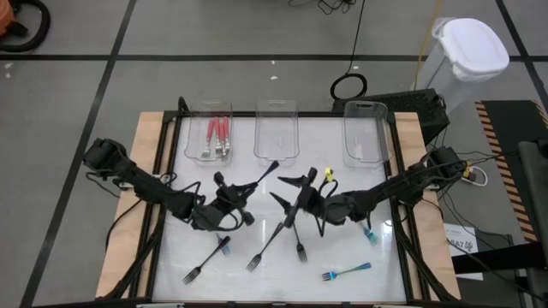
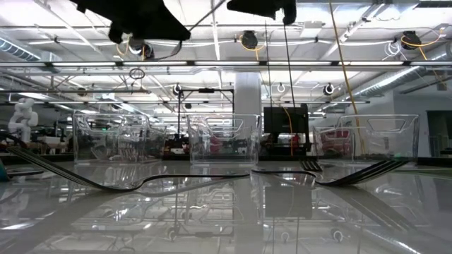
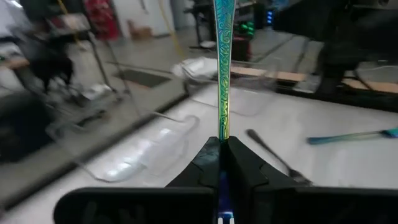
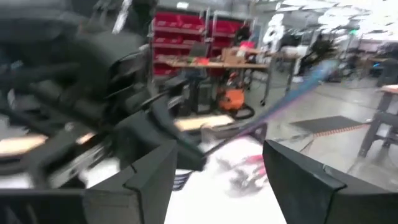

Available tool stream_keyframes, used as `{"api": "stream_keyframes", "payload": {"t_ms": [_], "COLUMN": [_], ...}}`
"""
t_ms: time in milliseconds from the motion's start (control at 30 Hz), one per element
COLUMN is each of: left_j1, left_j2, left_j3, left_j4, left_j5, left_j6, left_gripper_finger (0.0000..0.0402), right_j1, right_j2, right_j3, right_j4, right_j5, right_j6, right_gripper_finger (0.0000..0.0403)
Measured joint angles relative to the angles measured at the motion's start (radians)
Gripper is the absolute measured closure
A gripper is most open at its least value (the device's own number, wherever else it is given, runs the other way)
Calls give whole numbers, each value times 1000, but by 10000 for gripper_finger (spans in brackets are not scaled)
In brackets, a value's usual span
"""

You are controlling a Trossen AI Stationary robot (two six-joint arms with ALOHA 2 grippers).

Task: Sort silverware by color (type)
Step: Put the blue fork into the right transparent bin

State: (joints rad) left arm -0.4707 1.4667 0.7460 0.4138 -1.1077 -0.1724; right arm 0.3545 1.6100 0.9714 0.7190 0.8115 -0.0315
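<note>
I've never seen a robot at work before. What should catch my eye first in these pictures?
Two dark arms meet over the middle of the white table. The left end effector is shut on a fork with a blue-green patterned handle, held up off the table, and the right end effector faces it, open. At the far edge stand three clear trays, and only the left tray holds forks, the red-handled forks.

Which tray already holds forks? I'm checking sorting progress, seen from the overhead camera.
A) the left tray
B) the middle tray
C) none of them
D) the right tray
A: the red-handled forks lie in the left tray, while the middle tray and right tray show nothing inside.
</note>
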Motion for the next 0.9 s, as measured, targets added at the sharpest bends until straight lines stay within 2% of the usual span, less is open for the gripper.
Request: {"api": "stream_keyframes", "payload": {"t_ms": [133, 200, 400, 500, 667, 900], "left_j1": [-37, -47, -49, -49, -49, -49], "left_j2": [0, 0, 0, 0, 0, 0], "left_j3": [0, 0, 0, 0, 0, 0], "left_j4": [0, 0, -2, -3, -5, -12], "left_j5": [-92, -107, -114, -122, -125, -132], "left_j6": [53, 68, 79, 82, 84, 85], "left_gripper_finger": [394, 394, 394, 394, 394, 394], "right_j1": [-31, -51, -109, -122, -132, -152], "right_j2": [0, 0, 0, 0, 0, 0], "right_j3": [0, 0, 0, 0, 0, 0], "right_j4": [52, 74, 152, 167, 198, 212], "right_j5": [-4, -13, -200, -214, -214, -239], "right_j6": [-14, -14, 25, 28, 19, 38], "right_gripper_finger": [168, 169, 191, 206, 241, 309]}}
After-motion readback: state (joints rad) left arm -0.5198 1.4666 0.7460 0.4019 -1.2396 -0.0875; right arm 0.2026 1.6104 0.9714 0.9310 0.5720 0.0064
